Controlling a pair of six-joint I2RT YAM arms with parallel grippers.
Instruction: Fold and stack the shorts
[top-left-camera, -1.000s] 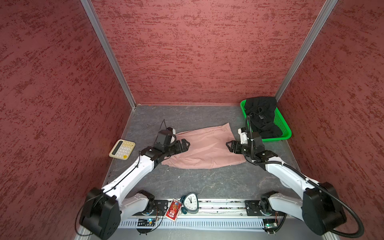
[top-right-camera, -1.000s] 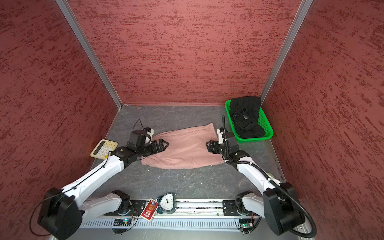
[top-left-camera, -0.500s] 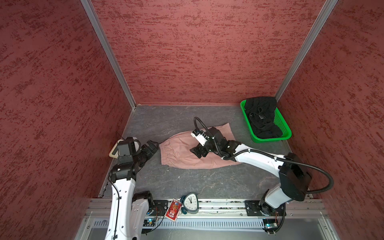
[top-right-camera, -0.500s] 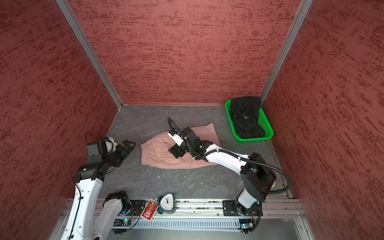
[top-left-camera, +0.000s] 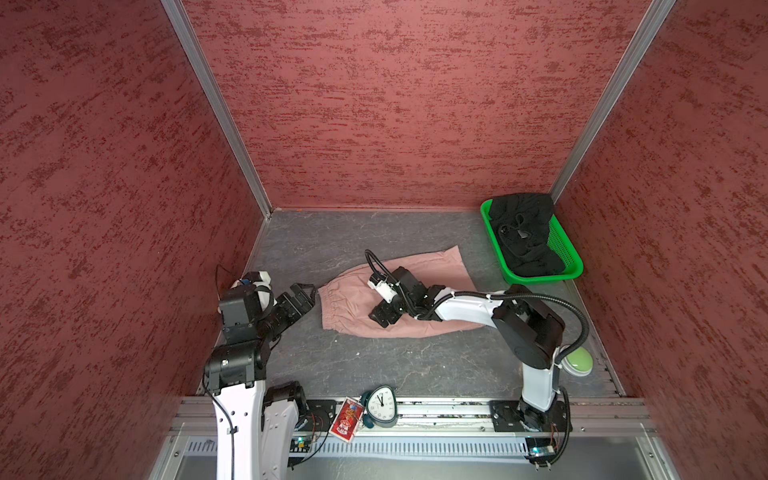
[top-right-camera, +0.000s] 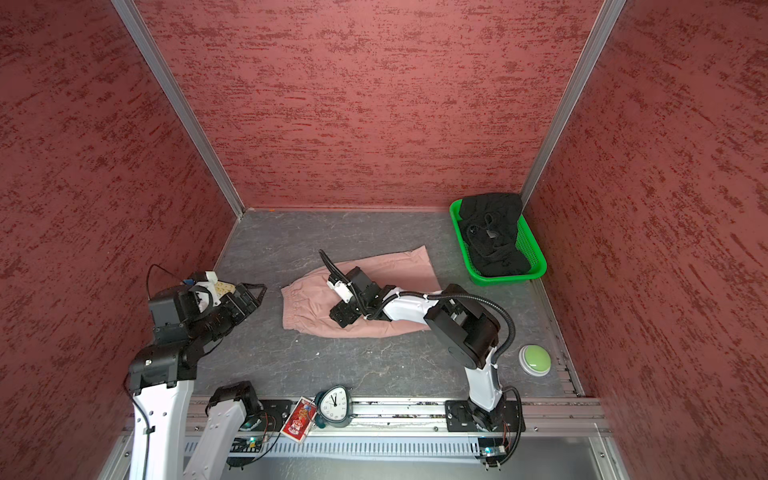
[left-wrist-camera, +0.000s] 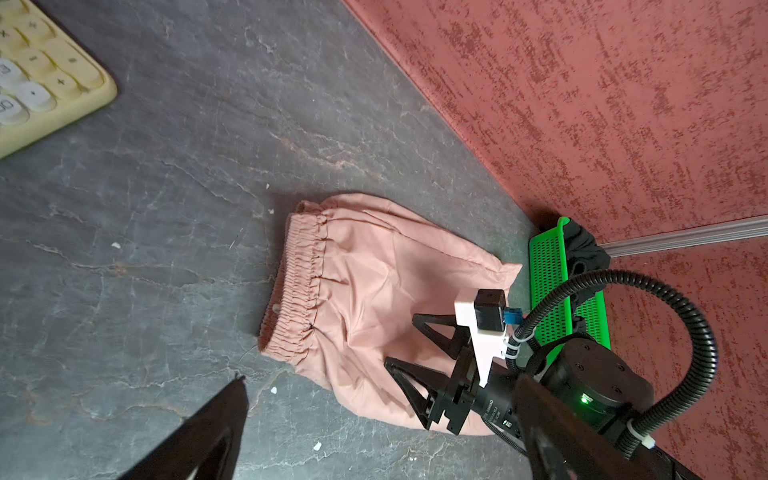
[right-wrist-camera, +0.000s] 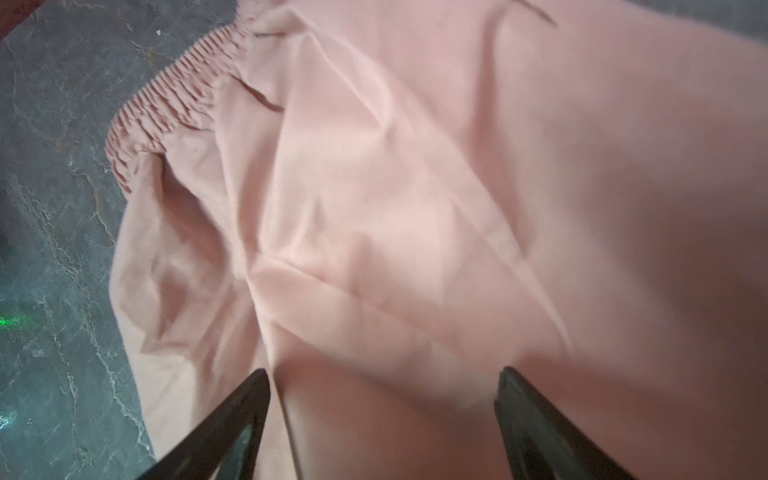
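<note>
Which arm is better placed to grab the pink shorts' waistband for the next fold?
Probably left. The left claw sits open beside the waistband, clear of the cloth; the right claw, also open, hangs over the middle of the pink shorts.

white arm links (top-left-camera: 469, 305), black joints (top-left-camera: 536, 336), ribbed black cable (left-wrist-camera: 623, 277)

There are two pairs of shorts: one pink pair (top-left-camera: 349, 304) and one black pair (top-left-camera: 521, 232). There is one green basket (top-left-camera: 562, 246), one clock (top-left-camera: 382, 406), one calculator (left-wrist-camera: 45, 75), one round green button (top-right-camera: 535, 360) and one small red packet (top-left-camera: 347, 424). There are two hands: a left hand (top-left-camera: 308, 293) and a right hand (top-left-camera: 381, 316).
</note>
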